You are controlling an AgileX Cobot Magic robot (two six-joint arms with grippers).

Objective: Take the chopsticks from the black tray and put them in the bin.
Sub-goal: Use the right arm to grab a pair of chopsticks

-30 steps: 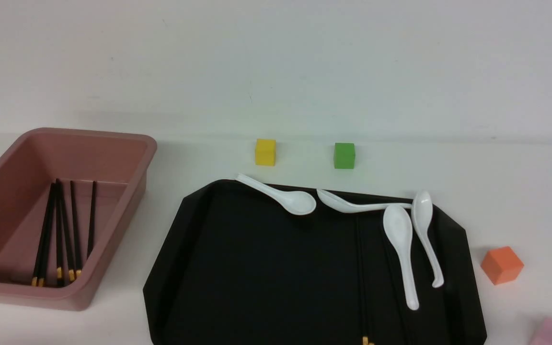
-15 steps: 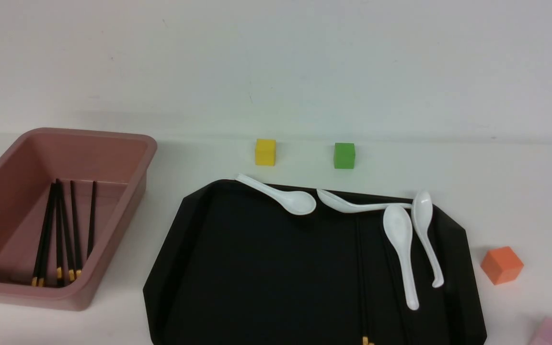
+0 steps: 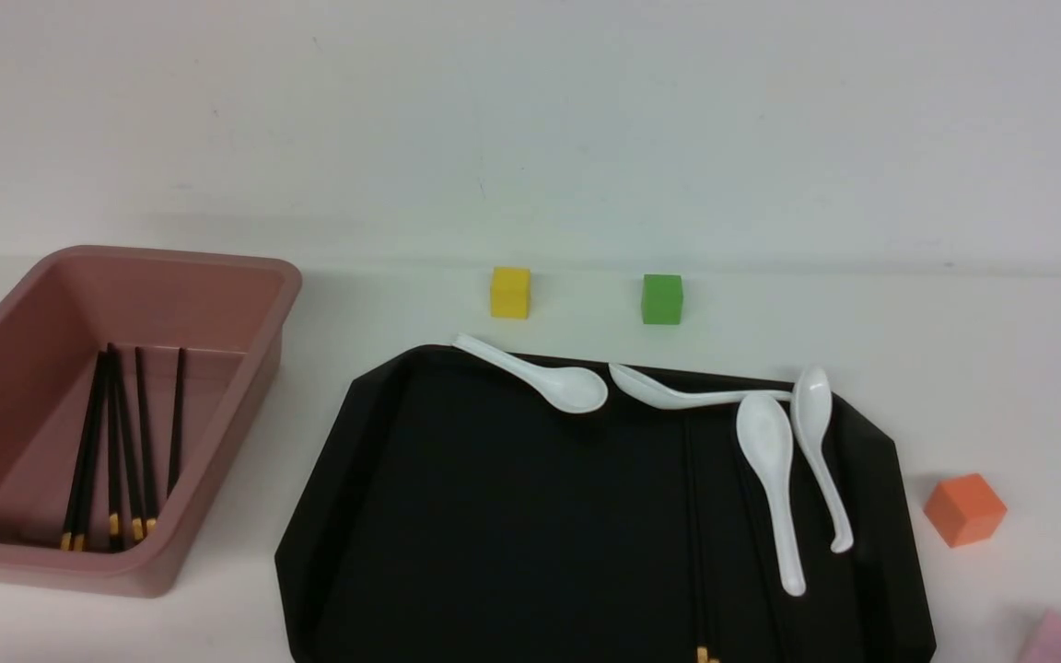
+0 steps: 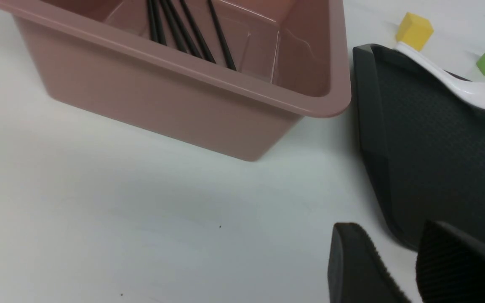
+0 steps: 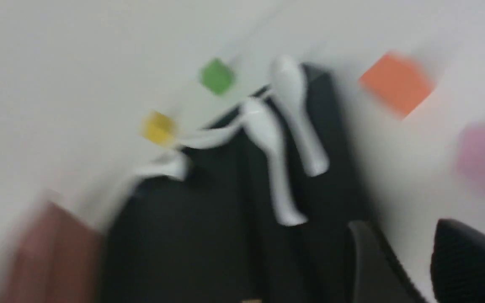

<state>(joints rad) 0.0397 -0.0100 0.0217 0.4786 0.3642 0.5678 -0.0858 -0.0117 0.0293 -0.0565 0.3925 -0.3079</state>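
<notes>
Holding nothing, my left end effector [image 4: 394,240] is slightly spread at the black tray [image 4: 436,147] edge; ahead of it, the bin [image 4: 209,97] holds several chopsticks [image 4: 183,29]. My right end effector [image 5: 402,235] (blurred view) is likewise parted, with a chopstick pair [image 3: 696,552] on the tray beside it.

**Basically zero change here**

Flipped through the front shots and can't spot one difference. The chopsticks [image 3: 87,451], bin [image 3: 171,304] and black tray [image 3: 494,516] all match up. Only hint of movement: the right wrist view is smeared with blur.
</notes>
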